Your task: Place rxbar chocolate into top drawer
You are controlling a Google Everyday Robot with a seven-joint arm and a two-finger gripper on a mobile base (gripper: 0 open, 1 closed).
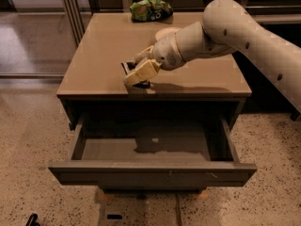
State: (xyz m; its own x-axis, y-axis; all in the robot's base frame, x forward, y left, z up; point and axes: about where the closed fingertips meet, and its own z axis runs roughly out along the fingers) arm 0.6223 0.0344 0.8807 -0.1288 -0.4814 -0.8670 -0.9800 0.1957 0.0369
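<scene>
My gripper (137, 76) hangs just above the front edge of the cabinet top, left of centre. It is shut on the rxbar chocolate (128, 68), a small black bar with a white patch that sticks out behind the cream fingers (143, 71). The top drawer (153, 172) is pulled out below, wide and shallow with a plain flat front panel. Its inside is bare, with the arm's shadow on the drawer floor. The gripper and bar are over the cabinet top near the front edge, above and behind the drawer opening.
A green snack bag (150, 8) lies at the back of the cabinet top (103, 51). My arm (244, 32) reaches in from the right. Speckled floor surrounds the cabinet, with metal rails at the back left.
</scene>
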